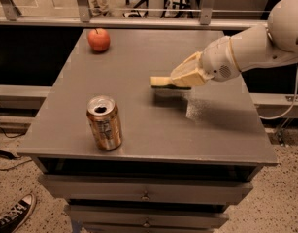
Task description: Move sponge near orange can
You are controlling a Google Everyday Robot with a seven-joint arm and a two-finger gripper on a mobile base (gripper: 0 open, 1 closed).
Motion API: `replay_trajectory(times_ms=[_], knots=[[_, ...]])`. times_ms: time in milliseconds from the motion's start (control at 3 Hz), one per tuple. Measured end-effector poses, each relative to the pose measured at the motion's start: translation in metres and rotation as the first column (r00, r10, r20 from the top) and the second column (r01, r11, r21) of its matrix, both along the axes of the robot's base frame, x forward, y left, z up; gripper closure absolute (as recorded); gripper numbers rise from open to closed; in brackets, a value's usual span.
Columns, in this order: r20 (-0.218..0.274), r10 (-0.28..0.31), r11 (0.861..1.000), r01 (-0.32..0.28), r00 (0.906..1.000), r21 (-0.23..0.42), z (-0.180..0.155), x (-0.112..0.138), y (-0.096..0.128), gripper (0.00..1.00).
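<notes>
Pale yellow soft rectangular sponge [161, 81] sits clamped in the closed pincer [182, 77] just above the grey worktop [139, 52], well apart from the upright orange-copper drink can [105, 124]; advise a low carry, releasing beside the can without toppling it.

We counted one orange can [105, 123] on the one surface [202, 130]. Behind the can and to its right there was one sponge [160, 81], clamped in the one gripper [180, 80], which hung above the surface farther right of the can. Well behind the can sat one apple [98, 39]. Below the can, to its left, lay one sneaker [12, 218].
</notes>
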State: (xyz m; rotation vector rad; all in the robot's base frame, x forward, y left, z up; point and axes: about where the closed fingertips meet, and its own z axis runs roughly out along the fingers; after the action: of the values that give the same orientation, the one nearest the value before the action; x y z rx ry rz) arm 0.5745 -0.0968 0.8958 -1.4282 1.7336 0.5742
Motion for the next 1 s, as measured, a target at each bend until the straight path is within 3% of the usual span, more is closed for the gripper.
replay_trajectory(times_ms=[667, 1000], knots=[[-0.041, 0.092, 0.996, -0.092, 0.9949, -0.001, -0.016, -0.045, 0.044, 1.00], [-0.059, 0.113, 0.994, -0.113, 0.9918, 0.005, -0.021, -0.056, 0.054, 0.87]])
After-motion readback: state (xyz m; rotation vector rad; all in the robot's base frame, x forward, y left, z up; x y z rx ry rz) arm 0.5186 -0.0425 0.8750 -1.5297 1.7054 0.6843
